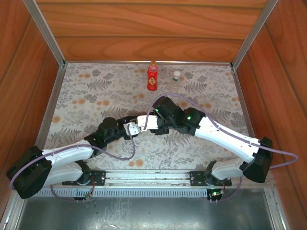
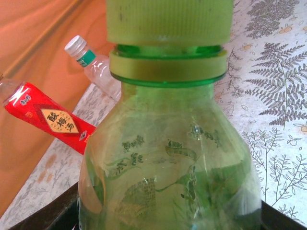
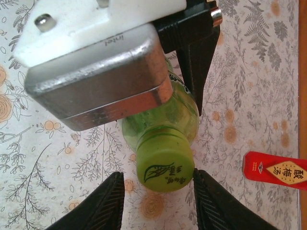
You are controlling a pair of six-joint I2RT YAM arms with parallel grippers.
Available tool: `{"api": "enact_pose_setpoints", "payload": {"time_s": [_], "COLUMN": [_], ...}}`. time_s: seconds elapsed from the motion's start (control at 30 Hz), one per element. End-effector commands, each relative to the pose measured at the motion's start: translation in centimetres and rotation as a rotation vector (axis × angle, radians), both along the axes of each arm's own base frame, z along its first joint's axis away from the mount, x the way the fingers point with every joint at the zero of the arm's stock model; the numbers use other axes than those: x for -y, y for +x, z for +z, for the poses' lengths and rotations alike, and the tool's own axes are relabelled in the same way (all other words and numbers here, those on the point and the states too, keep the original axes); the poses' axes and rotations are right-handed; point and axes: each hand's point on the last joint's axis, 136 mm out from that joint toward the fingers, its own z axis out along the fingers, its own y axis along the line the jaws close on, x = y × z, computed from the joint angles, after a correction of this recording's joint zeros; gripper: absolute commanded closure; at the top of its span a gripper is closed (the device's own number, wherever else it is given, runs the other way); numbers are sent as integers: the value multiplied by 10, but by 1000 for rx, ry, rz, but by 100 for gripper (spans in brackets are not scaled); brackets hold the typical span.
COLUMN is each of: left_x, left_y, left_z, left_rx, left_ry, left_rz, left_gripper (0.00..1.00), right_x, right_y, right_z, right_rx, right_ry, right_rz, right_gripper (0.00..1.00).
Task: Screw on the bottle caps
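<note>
In the left wrist view a green bottle (image 2: 168,158) stands upright in my left gripper (image 1: 133,128), which is shut on its body, with the green cap (image 2: 168,21) sitting on the neck. My right gripper (image 3: 157,175) is open and straddles that green cap (image 3: 165,165): the right finger (image 3: 218,201) touches the cap's rim, while the left finger (image 3: 103,201) stands a little apart from it. At the back stands the red bottle (image 1: 152,78) with its orange cap (image 1: 153,63) on. Beside it the small clear bottle (image 1: 177,75) carries a white cap (image 2: 76,45).
The floral cloth (image 1: 86,96) covers the table, with wooden walls on three sides and a metal rail (image 1: 144,176) at the near edge. The red bottle (image 3: 276,170) lies to the right in the right wrist view. My left wrist camera housing (image 3: 96,81) hangs over the green bottle there.
</note>
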Motion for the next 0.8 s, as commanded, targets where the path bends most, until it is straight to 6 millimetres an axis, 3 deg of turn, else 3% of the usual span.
{"api": "enact_pose_setpoints", "payload": {"time_s": [0.0, 0.43, 0.6, 0.67, 0.77], "left_x": [3, 4, 3, 3, 3], "left_y": [-6, -5, -4, -2, -1], "left_z": [10, 13, 13, 13, 12], "left_rx": [26, 22, 23, 24, 23], "left_ry": [-25, -38, -37, -34, -30], "left_rz": [-31, -27, -17, -12, -7], "left_gripper": [42, 42, 42, 42, 42], "right_x": [-8, -12, -14, -15, -21], "right_y": [-1, 7, 24, 30, 22], "right_z": [6, 4, 23, 32, 39], "right_rx": [34, 28, -128, -273, -588], "right_ry": [4, 18, 192, 337, 500], "right_rz": [61, 3, -347, -564, -816], "right_gripper": [56, 69, 80, 78, 86]}}
